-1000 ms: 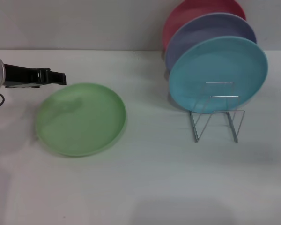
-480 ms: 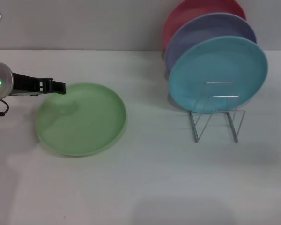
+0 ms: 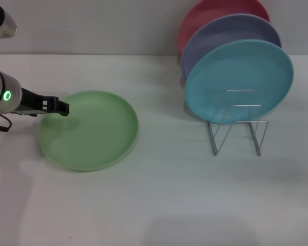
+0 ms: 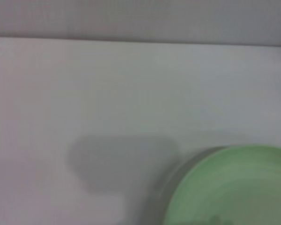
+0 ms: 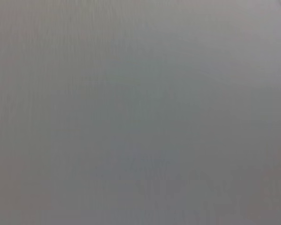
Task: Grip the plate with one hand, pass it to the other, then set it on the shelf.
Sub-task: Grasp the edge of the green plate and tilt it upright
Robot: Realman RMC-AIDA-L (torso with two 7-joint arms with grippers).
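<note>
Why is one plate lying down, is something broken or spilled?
Nothing looks broken or spilled. The green plate lies flat on the table, not yet on the rack with the others. The left hand is at its rim.

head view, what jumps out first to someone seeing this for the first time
Three plates stand upright in a row at the wire rack on the right: turquoise plate in front, lavender plate behind it, pink plate at the back. A green plate lies flat on the left, the left end effector at its left edge.

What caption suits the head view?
Left tool at green plate's rim; three plates stand in the wire rack.
</note>
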